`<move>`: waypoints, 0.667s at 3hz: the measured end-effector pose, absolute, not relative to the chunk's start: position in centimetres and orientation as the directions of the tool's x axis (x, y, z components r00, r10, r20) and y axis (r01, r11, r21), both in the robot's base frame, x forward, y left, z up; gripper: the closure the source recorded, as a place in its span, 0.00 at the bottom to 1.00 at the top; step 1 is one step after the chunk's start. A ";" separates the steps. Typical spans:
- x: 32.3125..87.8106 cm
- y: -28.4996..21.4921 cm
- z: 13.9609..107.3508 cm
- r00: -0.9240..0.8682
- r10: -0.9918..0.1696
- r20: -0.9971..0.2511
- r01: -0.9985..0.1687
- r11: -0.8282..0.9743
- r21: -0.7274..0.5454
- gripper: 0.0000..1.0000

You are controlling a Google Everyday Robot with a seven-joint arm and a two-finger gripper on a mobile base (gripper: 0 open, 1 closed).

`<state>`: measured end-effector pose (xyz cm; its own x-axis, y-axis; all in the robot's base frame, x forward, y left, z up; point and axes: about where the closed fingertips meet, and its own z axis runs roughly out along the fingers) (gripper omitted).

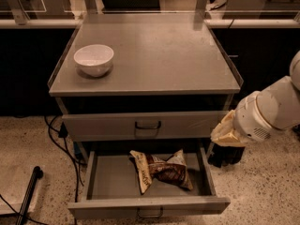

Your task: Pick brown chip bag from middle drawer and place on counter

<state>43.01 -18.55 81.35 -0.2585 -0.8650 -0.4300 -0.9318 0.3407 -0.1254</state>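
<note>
Shiny dark-brown chip bag (161, 171) is lying inside the open grey metal middle drawer (110, 182). Cream gripper (227, 132) is hanging beside the cabinet, apart from the bag. Clenched or released, cannot tell.

the brown chip bag (161, 170) is shiny dark brown with cream ends; the middle drawer (112, 182) and counter (159, 55) are grey. the bowl (93, 59) is white. the cream gripper (226, 134) hangs off the counter's right side.

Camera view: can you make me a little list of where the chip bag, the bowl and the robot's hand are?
bag: shiny dark-brown chip bag with cream ends, lying in the open grey metal middle drawer
bowl: round white bowl, on the flat grey counter, left side
gripper: cream-covered gripper, right of the cabinet, not touching the bag
</note>
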 end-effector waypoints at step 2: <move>43.5 -16.8 74.3 -0.208 -0.852 -0.481 -0.948 0.296 -0.114 1.00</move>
<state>43.46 -16.80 74.30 -0.2084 -0.8519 -0.4805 -0.9483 0.2962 -0.1137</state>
